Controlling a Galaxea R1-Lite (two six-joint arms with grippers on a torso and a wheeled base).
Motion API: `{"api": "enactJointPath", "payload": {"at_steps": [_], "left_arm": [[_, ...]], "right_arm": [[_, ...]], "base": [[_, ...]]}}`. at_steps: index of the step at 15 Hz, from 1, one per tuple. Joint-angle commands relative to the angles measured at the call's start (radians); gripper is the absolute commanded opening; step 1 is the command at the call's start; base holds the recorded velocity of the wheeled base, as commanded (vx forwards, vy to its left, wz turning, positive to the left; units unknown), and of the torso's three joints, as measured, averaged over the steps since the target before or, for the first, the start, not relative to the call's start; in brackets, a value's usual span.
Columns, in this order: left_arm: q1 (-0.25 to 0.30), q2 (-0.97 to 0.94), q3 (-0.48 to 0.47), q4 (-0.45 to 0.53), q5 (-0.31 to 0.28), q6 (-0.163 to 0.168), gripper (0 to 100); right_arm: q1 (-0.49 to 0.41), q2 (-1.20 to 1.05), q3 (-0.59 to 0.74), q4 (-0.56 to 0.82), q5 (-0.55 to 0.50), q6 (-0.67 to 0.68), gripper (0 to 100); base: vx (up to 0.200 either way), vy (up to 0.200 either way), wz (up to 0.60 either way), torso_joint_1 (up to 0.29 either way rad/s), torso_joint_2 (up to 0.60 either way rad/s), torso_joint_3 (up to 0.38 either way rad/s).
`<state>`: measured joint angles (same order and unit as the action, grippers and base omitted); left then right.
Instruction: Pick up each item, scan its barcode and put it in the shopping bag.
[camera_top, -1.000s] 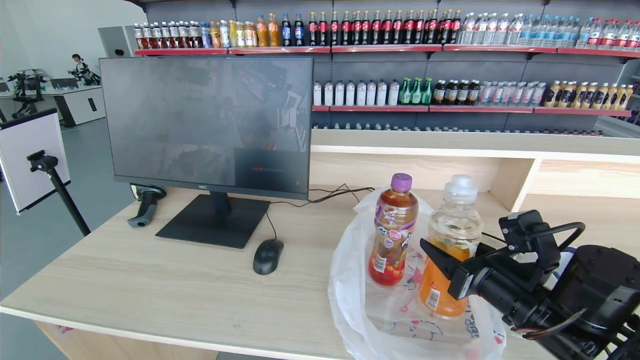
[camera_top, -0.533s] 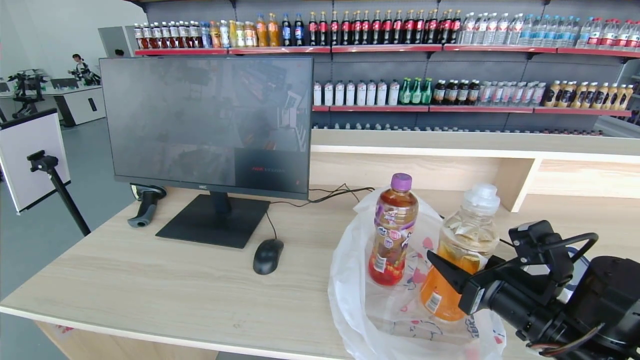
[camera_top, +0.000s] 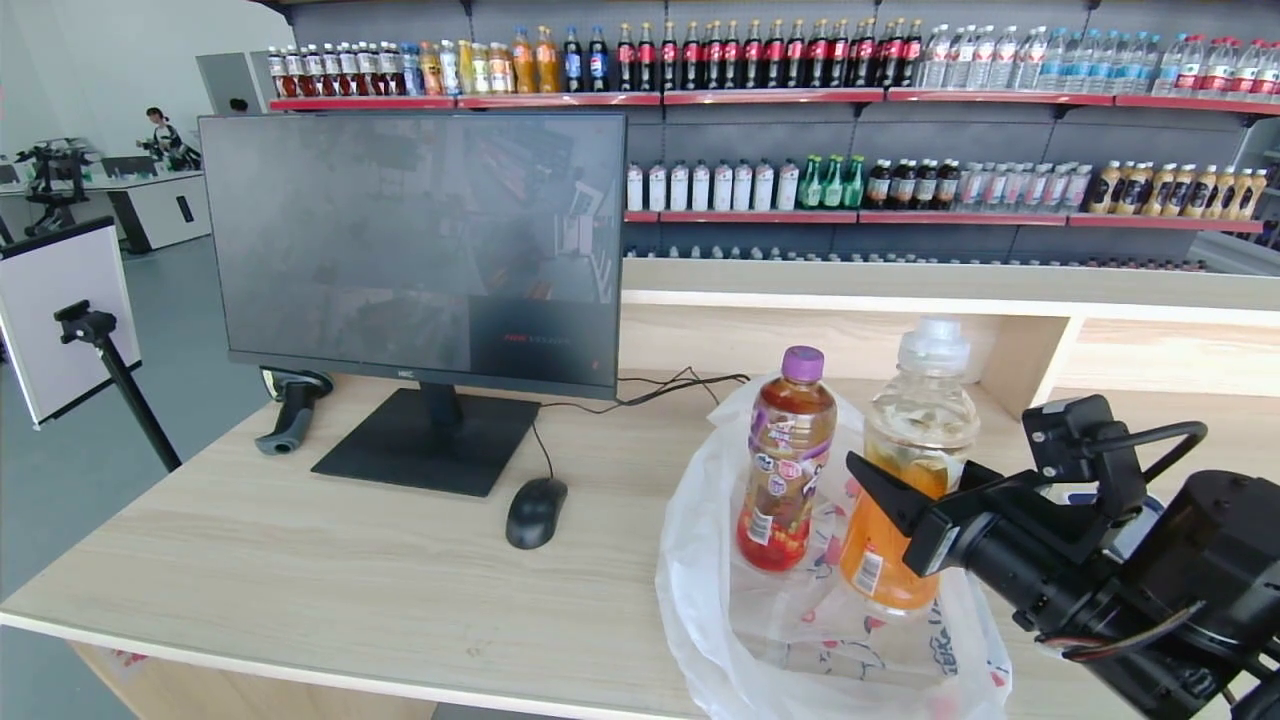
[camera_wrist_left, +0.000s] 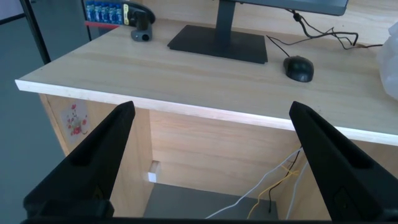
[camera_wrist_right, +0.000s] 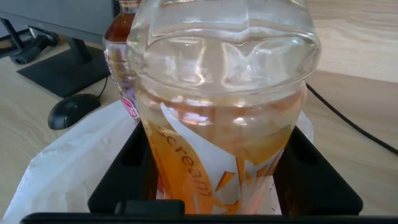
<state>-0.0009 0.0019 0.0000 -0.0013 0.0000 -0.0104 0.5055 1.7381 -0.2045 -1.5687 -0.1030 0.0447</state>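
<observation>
Head view: bagging step. Orange bottle (camera_top: 920, 420) clamped in right hand (camera_top: 900, 490), inside shopping bag (camera_top: 700, 600); left hand (camera_wrist_left: 211, 109) wide. Next, likely: lower, release.

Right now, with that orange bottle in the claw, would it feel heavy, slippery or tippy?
The orange bottle looks mostly full, so it is probably heavy for its size. Its smooth plastic might slip within the right gripper, which clamps its labelled part. Tall and narrow, it could tip if set on the crumpled bag.
</observation>
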Motion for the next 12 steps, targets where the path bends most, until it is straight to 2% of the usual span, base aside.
{"api": "enactJointPath", "payload": {"at_steps": [1, 12], "left_arm": [[0.001, 0.000, 0.000, 0.000, 0.000, 0.000, 100], [-0.001, 0.000, 0.000, 0.000, 0.000, -0.002, 100]], "right_arm": [[0.001, 0.011, 0.000, -0.002, 0.000, 0.000, 0], [-0.010, 0.051, 0.004, -0.002, 0.000, 0.000, 0]], "base": [[0.000, 0.000, 0.00, 0.000, 0.00, 0.000], [0.000, 0.000, 0.00, 0.000, 0.00, 0.000]]}}
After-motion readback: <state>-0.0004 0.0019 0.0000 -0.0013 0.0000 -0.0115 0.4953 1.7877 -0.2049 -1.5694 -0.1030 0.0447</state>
